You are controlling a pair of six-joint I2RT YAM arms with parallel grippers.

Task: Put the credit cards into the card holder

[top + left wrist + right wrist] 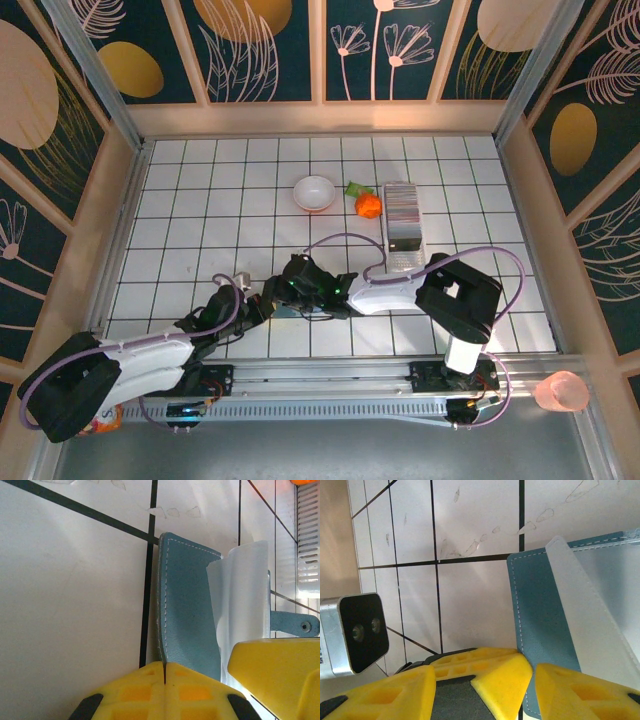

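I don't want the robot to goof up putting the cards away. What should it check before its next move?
1. Left tool pinching the card holder by its edge: ok.
2. Card in the right tool: not ok. It is open and carries nothing.
3. Credit cards waiting in a neat stack on the far right: ok.
4. Clear pocket open wide enough for a card: cannot tell.
5. Way to the stack: ok, though the orange toy lies close beside the stack, so go carefully.
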